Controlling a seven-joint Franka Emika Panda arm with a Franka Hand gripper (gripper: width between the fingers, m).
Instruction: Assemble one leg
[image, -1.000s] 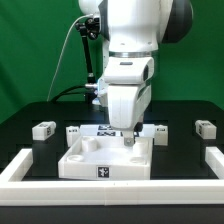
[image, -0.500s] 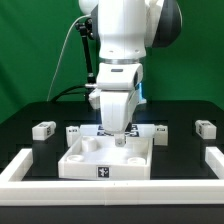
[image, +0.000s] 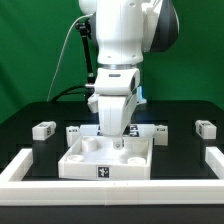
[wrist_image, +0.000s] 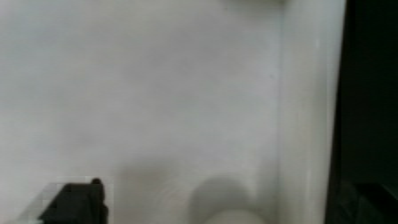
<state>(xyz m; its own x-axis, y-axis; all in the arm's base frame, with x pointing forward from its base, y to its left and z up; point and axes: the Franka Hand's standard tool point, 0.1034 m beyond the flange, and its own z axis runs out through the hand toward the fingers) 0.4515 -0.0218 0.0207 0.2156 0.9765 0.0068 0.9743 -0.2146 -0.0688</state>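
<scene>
The large flat white square panel (image: 92, 160) with recesses lies in the middle of the black table. My gripper (image: 118, 143) points down just above the panel's far middle, and the panel's far edge shows between its fingers. Several small white tagged legs lie behind the panel: one at the far left (image: 43, 128), one beside it (image: 72, 130), one at the exterior view's right (image: 160, 130) and one at the far right (image: 205, 128). The wrist view is blurred and filled by the white panel (wrist_image: 160, 100). One dark fingertip (wrist_image: 71, 203) shows far from the middle, so the jaws stand apart.
A white raised frame (image: 20, 165) borders the table on the front and both sides. A black cable (image: 68, 60) hangs behind the arm. A green wall stands at the back. The black table shows as a dark strip (wrist_image: 370, 100) beside the panel in the wrist view.
My gripper has moved toward the exterior view's left across the panel's far part and sits slightly lower. The panel and the legs have not moved.
</scene>
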